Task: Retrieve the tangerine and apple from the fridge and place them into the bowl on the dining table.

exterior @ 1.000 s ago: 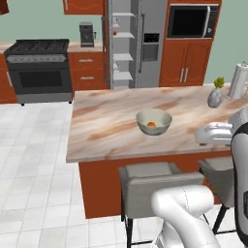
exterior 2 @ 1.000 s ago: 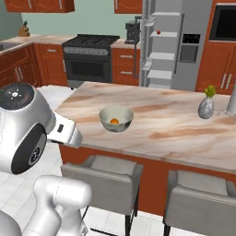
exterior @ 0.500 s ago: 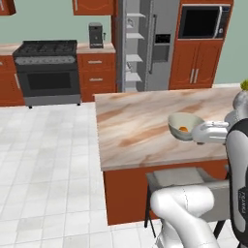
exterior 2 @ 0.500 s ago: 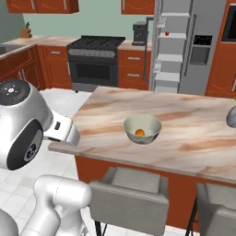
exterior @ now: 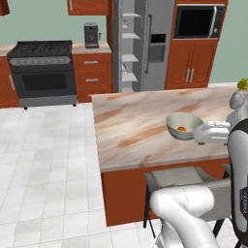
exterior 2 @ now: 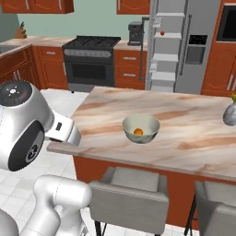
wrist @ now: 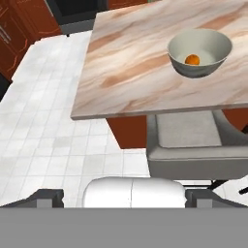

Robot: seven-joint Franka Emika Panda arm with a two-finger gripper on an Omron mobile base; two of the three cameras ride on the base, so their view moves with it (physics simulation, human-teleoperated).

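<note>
With the tangerine (wrist: 192, 59) already lying in the bowl (wrist: 199, 52), these lines run from near to far.
Gripper: its two dark tips (wrist: 124, 199) stand wide apart at the bottom of the hand view, nothing between them.
Stool: a grey seat (wrist: 189, 140) is tucked under the near edge of the table.
Table: the dining table (exterior 2: 193, 138) carries the bowl near its near edge, with a small grey vase (exterior 2: 230, 114) well to one side.
Fridge: the fridge (exterior 2: 184, 46) stands beyond the table, one door open on white shelves.
Apple: a small red dot (exterior 2: 162, 33) on an upper shelf looks like the apple.
Step in hand: judged to be going for the apple; drive round the table's end, face the shelves squarely, keep the jaws wide, come in level over the shelf.
Hard to tell: the apple is too small to make out; lower shelves are partly cut off by the table.
</note>
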